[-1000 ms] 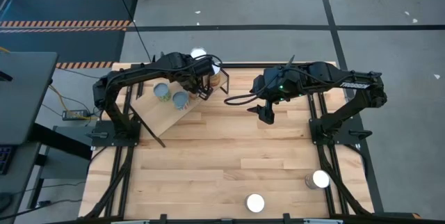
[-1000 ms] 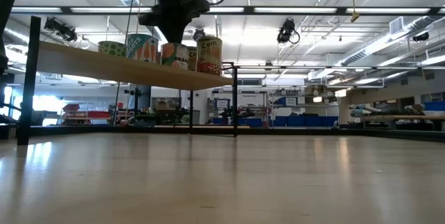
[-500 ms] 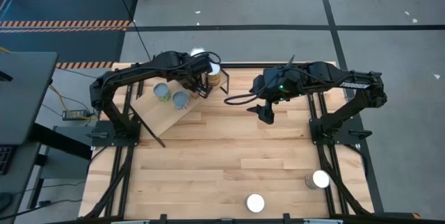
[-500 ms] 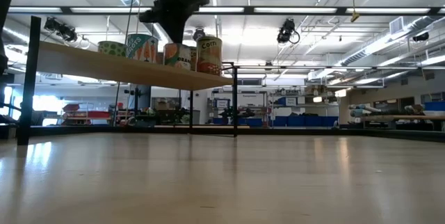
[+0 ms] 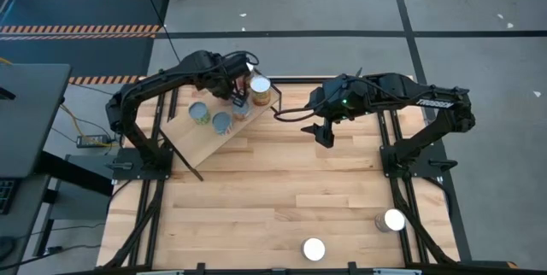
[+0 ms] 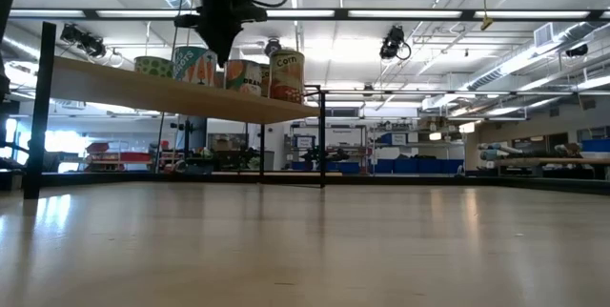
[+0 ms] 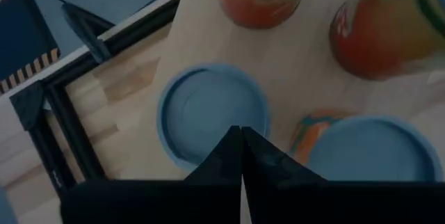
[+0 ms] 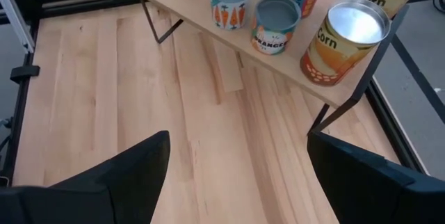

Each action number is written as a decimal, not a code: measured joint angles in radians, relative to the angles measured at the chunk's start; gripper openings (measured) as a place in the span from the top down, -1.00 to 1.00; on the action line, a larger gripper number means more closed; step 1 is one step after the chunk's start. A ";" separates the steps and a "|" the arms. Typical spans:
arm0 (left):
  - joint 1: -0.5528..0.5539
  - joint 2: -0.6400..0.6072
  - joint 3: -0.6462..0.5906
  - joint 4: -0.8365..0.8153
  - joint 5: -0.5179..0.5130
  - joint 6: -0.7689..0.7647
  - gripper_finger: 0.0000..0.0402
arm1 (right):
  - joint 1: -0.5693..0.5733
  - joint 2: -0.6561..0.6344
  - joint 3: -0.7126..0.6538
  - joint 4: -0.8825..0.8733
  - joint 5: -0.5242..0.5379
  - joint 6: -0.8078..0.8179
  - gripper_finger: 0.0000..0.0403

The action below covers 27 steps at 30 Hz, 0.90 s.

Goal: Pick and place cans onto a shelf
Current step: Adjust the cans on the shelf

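Note:
The shelf (image 5: 202, 143) is a tilted light-wood plank on black legs at the table's far left. Several cans stand on it: three blue-topped ones (image 5: 198, 113) (image 5: 222, 122) and a corn can (image 5: 260, 86) at its far right end. In the low view they stand in a row (image 6: 193, 65) (image 6: 286, 75). My left gripper (image 5: 238, 102) hangs shut just above the cans (image 7: 212, 113), touching none. My right gripper (image 5: 325, 135) hovers open and bare over the table's far middle, facing the shelf (image 8: 188, 3). Two more cans (image 5: 314, 248) (image 5: 392, 219) stand upright near the table's near right.
Black rails frame the wooden tabletop (image 5: 282, 190). The shelf's black legs (image 6: 322, 140) stand on it at the far left. A dark cable (image 5: 291, 114) loops from the right arm toward the shelf's right end. Bare wood lies between the shelf and the two near cans.
My left gripper, still shut, has drawn away from the corn can toward the table's left and risen a little; the corn can's shiny top now shows whole. The cans on the shelf have stayed put.

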 joint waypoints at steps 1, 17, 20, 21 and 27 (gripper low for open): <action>0.006 0.002 0.000 -0.009 0.001 0.002 0.97 | 0.000 0.000 0.000 0.000 0.000 0.000 -0.73; 0.070 0.007 -0.076 0.045 0.039 0.053 0.97 | -0.034 0.000 0.000 -0.001 0.000 -0.020 -0.73; 0.075 0.008 -0.076 0.061 0.031 0.060 0.97 | -0.039 0.000 0.000 -0.001 -0.005 -0.024 -0.73; 0.075 0.008 -0.077 0.065 0.028 0.060 0.97 | -0.039 0.000 0.000 -0.001 -0.007 -0.024 -0.73; 0.075 0.009 -0.077 0.066 0.012 0.064 0.97 | -0.039 0.000 0.000 -0.002 -0.007 -0.023 -0.73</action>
